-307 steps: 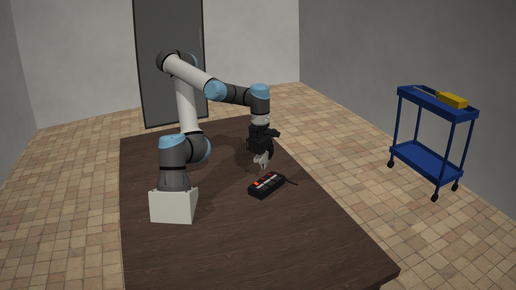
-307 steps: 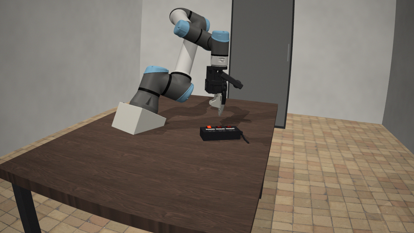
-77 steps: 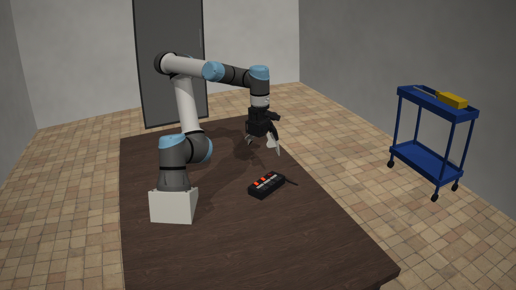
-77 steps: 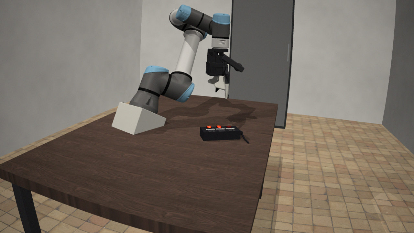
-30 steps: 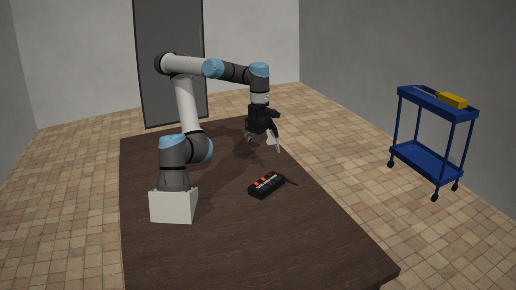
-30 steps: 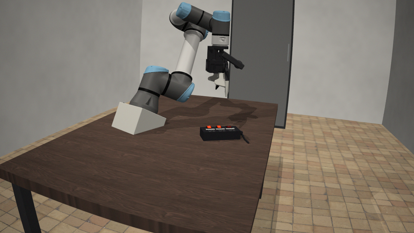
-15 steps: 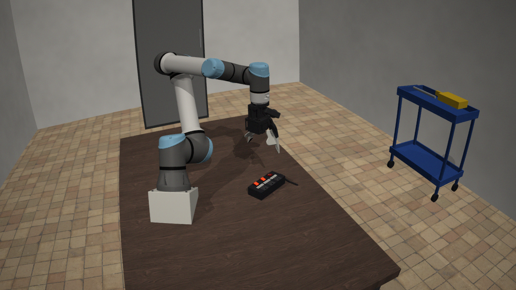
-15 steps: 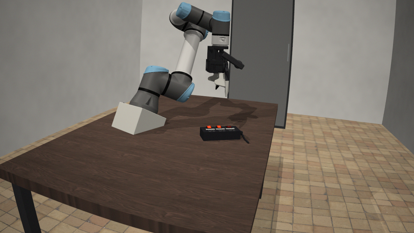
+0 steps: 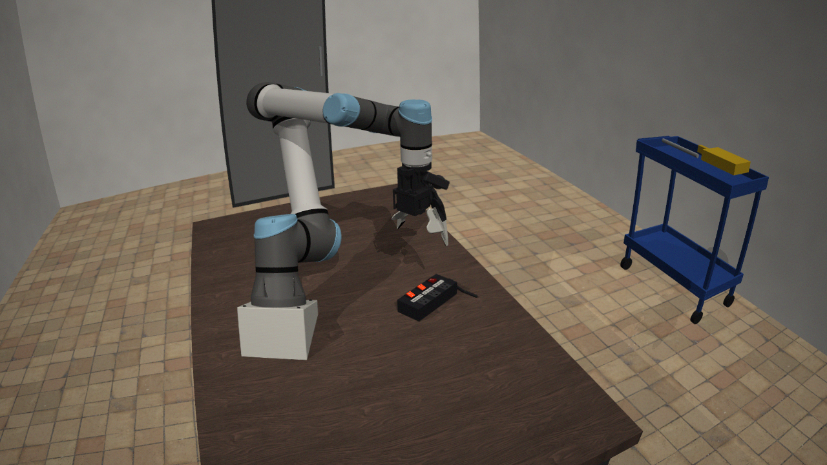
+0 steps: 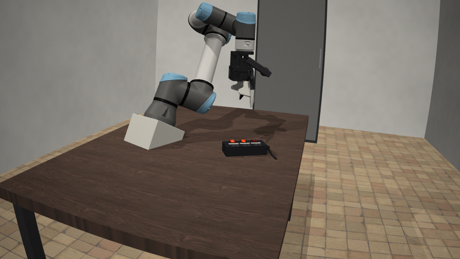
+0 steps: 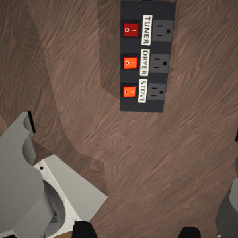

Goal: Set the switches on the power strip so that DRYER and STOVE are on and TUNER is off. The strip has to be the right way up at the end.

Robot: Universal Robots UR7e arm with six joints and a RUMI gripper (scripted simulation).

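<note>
A black power strip [image 9: 426, 296] [image 10: 244, 148] [image 11: 145, 56] lies face up on the dark wooden table [image 9: 369, 376] [image 10: 128, 180]. In the wrist view its TUNER switch [image 11: 131, 30] is dark red. The DRYER switch [image 11: 130, 62] and the STOVE switch [image 11: 129, 91] glow bright orange. My gripper [image 9: 420, 224] [image 10: 245, 93] is open and empty. It hangs high above the table, behind the strip and well apart from it.
The arm's white base block [image 9: 277, 332] [image 10: 151, 132] stands on the table left of the strip. A short cord [image 9: 468, 290] [image 10: 272, 154] leaves the strip's end. A blue cart [image 9: 694, 219] with a yellow box [image 9: 723, 160] stands off to the right. A grey door [image 10: 289, 64] is behind.
</note>
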